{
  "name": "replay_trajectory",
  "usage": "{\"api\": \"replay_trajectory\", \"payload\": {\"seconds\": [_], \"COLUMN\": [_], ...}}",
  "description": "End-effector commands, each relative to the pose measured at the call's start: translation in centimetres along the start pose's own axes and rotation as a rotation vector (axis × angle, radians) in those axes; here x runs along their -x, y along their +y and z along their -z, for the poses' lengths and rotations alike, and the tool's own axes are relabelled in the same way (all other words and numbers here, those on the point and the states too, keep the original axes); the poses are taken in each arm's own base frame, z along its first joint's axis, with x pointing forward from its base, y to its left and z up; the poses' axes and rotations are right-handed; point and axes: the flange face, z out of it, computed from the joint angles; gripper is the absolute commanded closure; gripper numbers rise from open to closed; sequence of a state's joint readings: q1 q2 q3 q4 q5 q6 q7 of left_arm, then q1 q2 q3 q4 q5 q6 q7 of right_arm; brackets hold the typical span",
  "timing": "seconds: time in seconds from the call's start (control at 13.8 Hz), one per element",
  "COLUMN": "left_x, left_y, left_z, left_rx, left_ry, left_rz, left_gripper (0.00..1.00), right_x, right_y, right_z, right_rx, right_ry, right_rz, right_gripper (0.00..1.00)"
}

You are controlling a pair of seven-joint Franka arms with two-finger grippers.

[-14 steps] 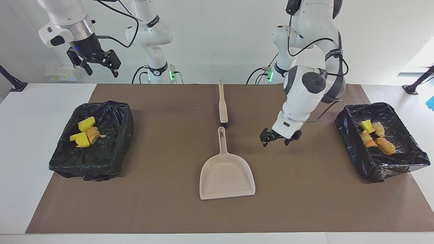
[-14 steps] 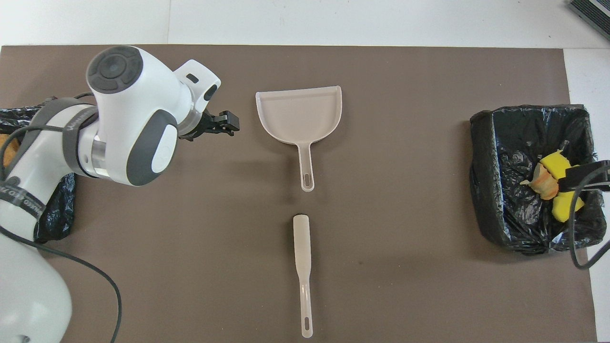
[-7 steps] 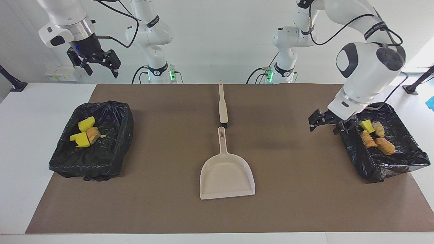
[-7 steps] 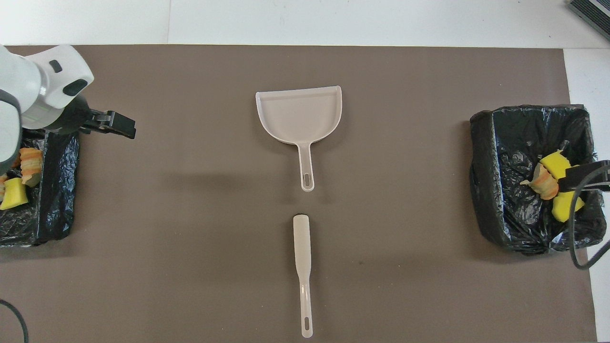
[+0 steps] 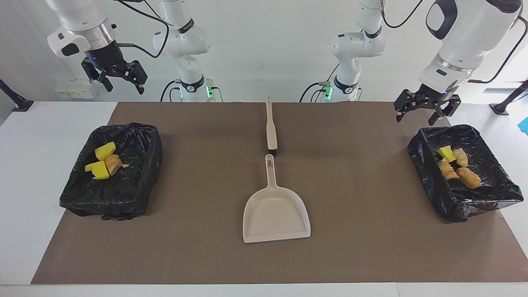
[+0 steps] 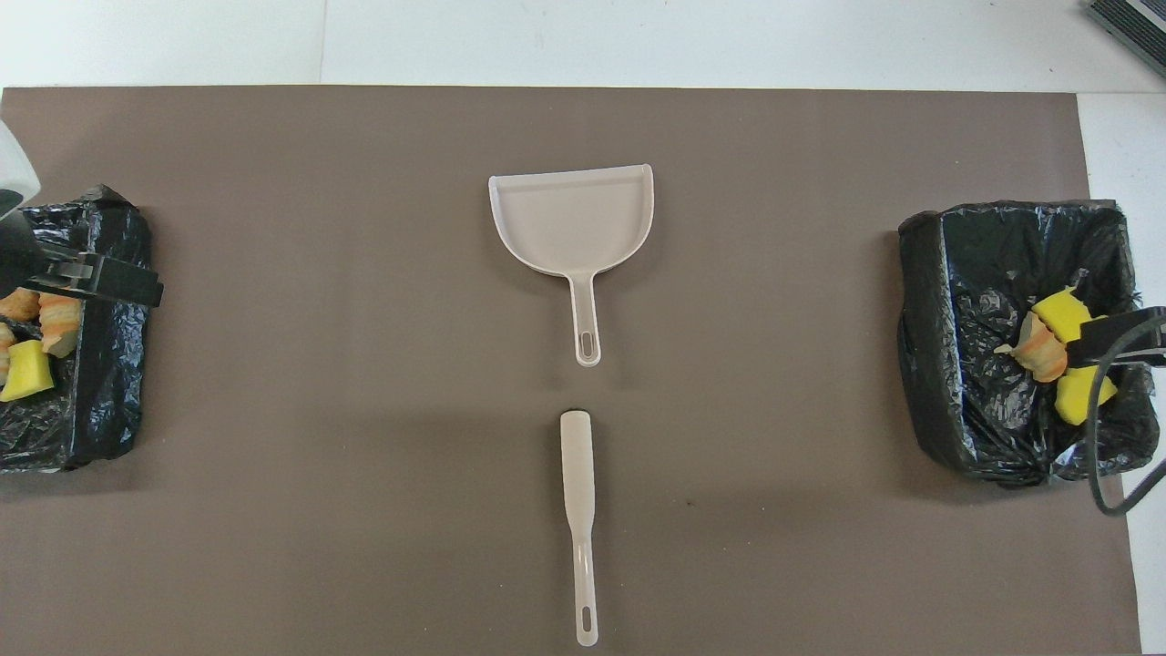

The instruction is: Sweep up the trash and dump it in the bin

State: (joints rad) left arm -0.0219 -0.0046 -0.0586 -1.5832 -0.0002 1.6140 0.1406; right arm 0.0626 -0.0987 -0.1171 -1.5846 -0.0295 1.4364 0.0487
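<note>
Both claws, left (image 5: 425, 108) and right (image 5: 117, 76), hang released above 2 black-lined bins (image 5: 142, 140) (image 5: 429, 181) holding trash (image 5: 103, 161).

Bright, even light falls from above, and both views are sharp throughout. The dustpan (image 5: 275, 214) and brush (image 5: 271, 130) cast only faint, soft shadows on the matte brown mat (image 5: 198, 247). Black bin liners (image 5: 486, 194) show small glossy highlights.

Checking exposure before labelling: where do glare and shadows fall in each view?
Facing view: daylight blows out the background at the left arm's end; the black bin liner glints. Overhead view: a soft broad shadow darkens the mat around the brush.
</note>
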Motion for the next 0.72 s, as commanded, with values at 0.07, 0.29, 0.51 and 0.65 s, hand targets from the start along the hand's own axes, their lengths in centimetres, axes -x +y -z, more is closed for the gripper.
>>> {"api": "replay_trajectory", "payload": {"seconds": [0.07, 0.29, 0.51, 0.65], "left_x": [1.5, 1.3, 1.3, 1.2], "left_y": [0.1, 0.2, 0.1, 0.2], "left_z": [-0.4, 0.7, 0.8, 0.8], "left_rx": [-0.009, -0.002, -0.002, 0.015], "left_ry": [-0.025, 0.003, 0.007, 0.016], "left_rz": [0.015, 0.062, 0.054, 0.055], "left_gripper": [0.00, 0.00, 0.00, 0.00], "right_x": [0.6, 0.6, 0.5, 0.6], "right_y": [0.2, 0.2, 0.3, 0.3], "right_z": [0.2, 0.2, 0.2, 0.2], "right_rx": [-0.017, -0.015, -0.015, -0.017], "right_ry": [-0.003, -0.003, -0.003, -0.002], "right_rz": [0.024, 0.024, 0.022, 0.023], "right_gripper": [0.00, 0.00, 0.00, 0.00]}}
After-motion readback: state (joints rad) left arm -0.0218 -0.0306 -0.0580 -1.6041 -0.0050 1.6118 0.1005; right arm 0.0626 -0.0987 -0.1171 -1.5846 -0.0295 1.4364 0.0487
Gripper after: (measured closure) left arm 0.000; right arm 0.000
